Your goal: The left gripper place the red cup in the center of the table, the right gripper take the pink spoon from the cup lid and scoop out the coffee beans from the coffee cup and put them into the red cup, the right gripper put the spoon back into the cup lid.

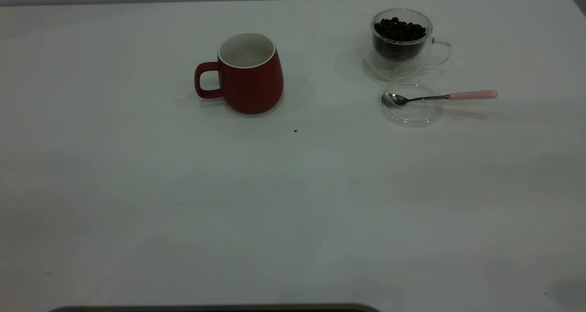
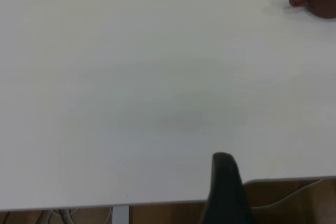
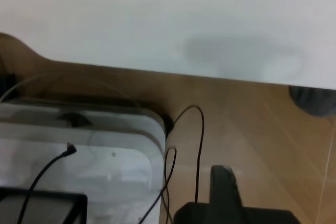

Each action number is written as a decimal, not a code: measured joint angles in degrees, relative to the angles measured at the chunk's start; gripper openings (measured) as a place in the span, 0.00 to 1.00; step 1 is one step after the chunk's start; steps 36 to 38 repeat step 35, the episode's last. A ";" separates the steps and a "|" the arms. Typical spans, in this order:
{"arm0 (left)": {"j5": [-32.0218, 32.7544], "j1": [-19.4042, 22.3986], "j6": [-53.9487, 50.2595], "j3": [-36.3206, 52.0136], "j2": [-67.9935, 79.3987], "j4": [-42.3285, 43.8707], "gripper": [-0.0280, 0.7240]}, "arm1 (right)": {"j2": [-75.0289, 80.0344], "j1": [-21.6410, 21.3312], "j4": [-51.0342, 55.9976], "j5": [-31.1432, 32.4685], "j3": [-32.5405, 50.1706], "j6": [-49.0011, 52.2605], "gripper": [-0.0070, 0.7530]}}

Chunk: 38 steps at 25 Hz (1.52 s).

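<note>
Left gripper (image 2: 224, 182) parked off the near table (image 1: 183, 211) edge; only one dark finger visible, spread impossible to judge. Right gripper (image 3: 226, 192) moving, off-table over floor and cables, jaw state unreadable. Farther out: red cup (image 1: 247, 74) upright, empty, roughly mid-table. Beyond right: pink spoon (image 1: 442, 97) resting in cup lid (image 1: 412, 102); coffee cup (image 1: 400, 42) full of coffee beans (image 1: 399, 29). Probably no scooping done yet.

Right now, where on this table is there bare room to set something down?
The whole near half of the table is bare, as is the stretch left of the red cup. It is crowded at the far right, where the coffee cup, cup lid and pink spoon cluster.
</note>
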 joint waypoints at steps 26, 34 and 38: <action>0.05 0.00 0.00 0.00 0.00 0.00 0.82 | -41.52 -0.41 -0.32 1.95 0.76 0.00 0.75; 0.05 0.00 0.00 0.00 0.00 0.00 0.82 | -41.52 -0.41 -0.33 1.95 0.81 0.00 0.75; 0.05 0.00 0.00 0.00 0.00 0.00 0.82 | -41.52 -0.41 -0.33 1.95 0.81 0.00 0.75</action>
